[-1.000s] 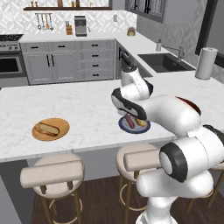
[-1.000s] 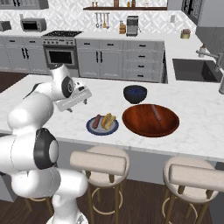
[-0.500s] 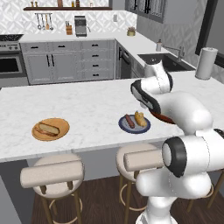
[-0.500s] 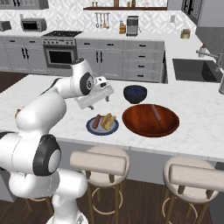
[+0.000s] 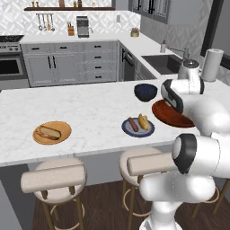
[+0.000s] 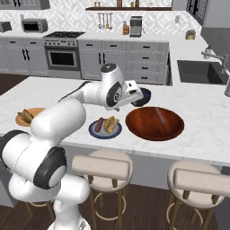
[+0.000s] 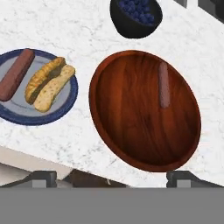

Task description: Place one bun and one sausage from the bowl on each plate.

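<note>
The end effector (image 7: 109, 177) hangs released and empty above the wooden bowl (image 7: 131, 131), its two finger tips (image 7: 39, 178) spread wide at the bowl's near edge, touching nothing. In the right base view the end effector (image 6: 134, 95) sits over the left rim of the bowl (image 6: 143, 130).

One sausage (image 7: 164, 90) lies alone in the bowl, toward its far right side, resting on the wood.

Just beside the bowl on the surface (image 7: 65, 26) is the blue plate (image 7: 11, 114), not touching it. It carries a second sausage (image 7: 15, 74) and a golden bun (image 7: 47, 83), split lengthwise, side by side.

Beyond the bowl stands a small dark bowl (image 7: 135, 17) of blue berries, close to the wooden bowl's far rim.

Well apart, near the other end of the surface, the orange-tan plate (image 5: 63, 134) holds the paler bun (image 5: 47, 132). In the right base view this plate (image 6: 35, 111) is partly hidden behind the arm.

Stools (image 6: 102, 167) stand along the near edge.
</note>
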You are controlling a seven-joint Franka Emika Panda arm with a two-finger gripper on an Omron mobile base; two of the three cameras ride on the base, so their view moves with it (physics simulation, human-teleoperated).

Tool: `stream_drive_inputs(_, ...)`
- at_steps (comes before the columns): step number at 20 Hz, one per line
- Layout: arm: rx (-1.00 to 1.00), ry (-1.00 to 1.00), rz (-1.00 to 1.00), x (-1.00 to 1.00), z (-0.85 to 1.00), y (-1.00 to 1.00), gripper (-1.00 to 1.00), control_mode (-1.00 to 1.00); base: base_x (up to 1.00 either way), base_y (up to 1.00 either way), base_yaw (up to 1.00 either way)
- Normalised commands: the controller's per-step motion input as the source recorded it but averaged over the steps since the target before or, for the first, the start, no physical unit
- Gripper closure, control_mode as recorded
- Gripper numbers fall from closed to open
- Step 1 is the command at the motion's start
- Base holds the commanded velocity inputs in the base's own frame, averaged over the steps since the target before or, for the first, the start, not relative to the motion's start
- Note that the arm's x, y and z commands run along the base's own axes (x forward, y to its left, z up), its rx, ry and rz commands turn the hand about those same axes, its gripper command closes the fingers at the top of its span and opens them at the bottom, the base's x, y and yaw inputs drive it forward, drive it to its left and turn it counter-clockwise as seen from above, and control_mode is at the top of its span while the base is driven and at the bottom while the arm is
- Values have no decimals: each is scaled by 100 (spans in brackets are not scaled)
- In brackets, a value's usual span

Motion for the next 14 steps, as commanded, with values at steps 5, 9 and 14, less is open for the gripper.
stream_drive_inputs(5,0,-32,-6,23,0,-39,-100,-100,0,0,0)
stream_drive_inputs(9,4,0,-11,41,0,-44,-100,-100,0,0,0)
stream_drive_inputs(14,21,12,-13,56,-3,-75,-100,-100,0,0,0)
